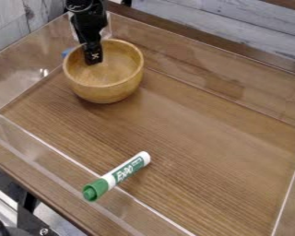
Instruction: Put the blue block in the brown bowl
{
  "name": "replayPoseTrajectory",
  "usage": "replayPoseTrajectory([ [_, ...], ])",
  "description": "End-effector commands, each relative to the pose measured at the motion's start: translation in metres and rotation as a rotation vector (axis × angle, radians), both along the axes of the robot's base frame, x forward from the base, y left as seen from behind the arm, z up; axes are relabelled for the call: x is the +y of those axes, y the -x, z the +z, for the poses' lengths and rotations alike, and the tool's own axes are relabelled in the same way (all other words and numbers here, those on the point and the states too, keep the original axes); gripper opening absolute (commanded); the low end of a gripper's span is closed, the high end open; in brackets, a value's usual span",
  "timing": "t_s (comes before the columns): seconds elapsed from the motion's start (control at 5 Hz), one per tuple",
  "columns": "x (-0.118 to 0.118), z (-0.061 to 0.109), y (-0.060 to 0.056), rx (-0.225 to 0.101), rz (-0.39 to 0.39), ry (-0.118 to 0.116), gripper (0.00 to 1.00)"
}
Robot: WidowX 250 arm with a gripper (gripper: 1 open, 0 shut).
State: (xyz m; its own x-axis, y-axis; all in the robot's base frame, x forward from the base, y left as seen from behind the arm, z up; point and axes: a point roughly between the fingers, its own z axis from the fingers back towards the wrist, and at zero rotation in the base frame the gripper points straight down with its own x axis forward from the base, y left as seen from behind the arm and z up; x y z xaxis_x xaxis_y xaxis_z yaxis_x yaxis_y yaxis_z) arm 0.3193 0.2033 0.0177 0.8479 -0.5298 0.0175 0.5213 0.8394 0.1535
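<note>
The brown bowl (pixel 118 86) stands at the back left of the wooden table. My black gripper (pixel 91 55) points straight down into the bowl, with its fingertips low inside the left half. The fingers look like one dark mass, so how wide they stand does not show. The blue block is mostly hidden; a little blue shows at the back-left rim of the bowl, beside the gripper.
A green-and-white marker pen (pixel 117 175) lies near the front edge. Low clear plastic walls (pixel 25 136) run around the table. A grey plank wall (pixel 236 23) stands behind.
</note>
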Motion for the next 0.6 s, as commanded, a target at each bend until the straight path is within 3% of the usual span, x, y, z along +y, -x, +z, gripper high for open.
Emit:
replayPoseTrajectory([
  [0.0, -0.0257, -0.0423, 0.0451, 0.178, 0.024, 0.108, 1.0],
  [0.4, -0.0349, -0.037, 0.0441, 0.18, 0.049, 0.122, 1.0],
])
